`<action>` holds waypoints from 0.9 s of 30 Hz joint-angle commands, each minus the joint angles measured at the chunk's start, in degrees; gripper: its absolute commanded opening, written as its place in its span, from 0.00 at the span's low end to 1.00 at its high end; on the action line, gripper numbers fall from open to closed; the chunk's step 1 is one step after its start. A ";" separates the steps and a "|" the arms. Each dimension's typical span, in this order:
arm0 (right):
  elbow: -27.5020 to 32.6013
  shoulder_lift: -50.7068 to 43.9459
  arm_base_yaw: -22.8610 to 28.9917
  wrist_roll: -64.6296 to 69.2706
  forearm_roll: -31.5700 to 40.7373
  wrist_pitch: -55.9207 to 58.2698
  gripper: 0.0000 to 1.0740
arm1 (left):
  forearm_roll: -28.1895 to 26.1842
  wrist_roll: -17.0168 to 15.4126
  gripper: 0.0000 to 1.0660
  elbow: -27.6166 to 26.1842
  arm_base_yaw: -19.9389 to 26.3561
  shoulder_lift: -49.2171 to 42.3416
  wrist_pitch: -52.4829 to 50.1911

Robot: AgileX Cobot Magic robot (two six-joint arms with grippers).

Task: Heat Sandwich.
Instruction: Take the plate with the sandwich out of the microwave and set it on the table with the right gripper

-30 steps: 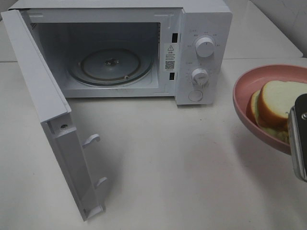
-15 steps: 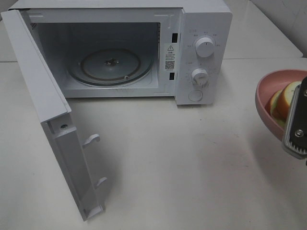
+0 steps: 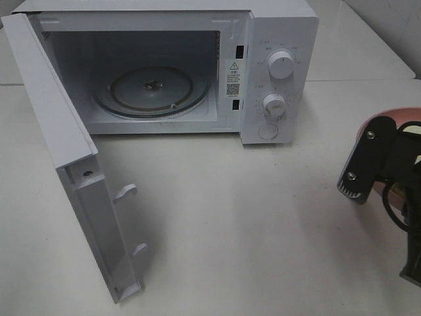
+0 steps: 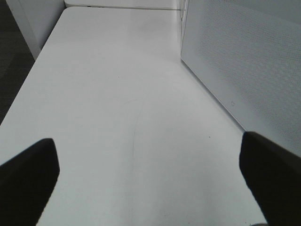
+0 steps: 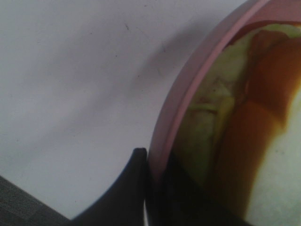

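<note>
Two pincers are at work, and you should read them apart. Your right pincer [image 5: 149,188] is clamped on the rim of the pink plate [image 5: 188,94], its black tips pinching the lip from both sides. That rim hold probably lets you carry the plate level without touching the food. One sandwich [image 5: 244,117] lies inside that plate, close against the wall nearest the grip, its tan crust and pale green filling showing in the right wrist view. From the high camera the arm covers nearly all of it near the right edge of the surface [image 3: 250,224].

Your left pincer [image 4: 150,183] hangs with its tips spread wide over bare surface, holding nothing, beside the perforated microwave door [image 3: 72,164]. One microwave [image 3: 197,66] stands with that door swung fully out, likely to leave a free path to its single glass turntable [image 3: 151,92]. You can count two dials [image 3: 281,66] and one round button [image 3: 268,131] on its panel.
</note>
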 commanded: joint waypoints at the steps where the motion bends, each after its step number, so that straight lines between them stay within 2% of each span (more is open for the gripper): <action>1: -0.40 3.44 -0.06 6.47 -4.01 -1.15 0.00 | -0.29 0.17 0.94 0.00 0.17 -0.52 -0.57; 8: -2.98 9.05 -1.55 12.09 -4.35 -4.07 0.00 | -0.29 0.17 0.94 0.00 0.17 -0.52 -0.57; 13: -5.27 12.38 -6.36 14.27 -4.41 -5.73 0.00 | -0.29 0.17 0.94 0.00 0.17 -0.52 -0.57; 17: -6.88 15.18 -12.09 14.32 -4.58 -7.10 0.00 | -0.29 0.17 0.94 0.00 0.17 -0.52 -0.57; 27: -6.99 19.25 -20.17 14.55 -4.58 -11.69 0.00 | -0.29 0.17 0.94 0.00 0.17 -0.52 -0.57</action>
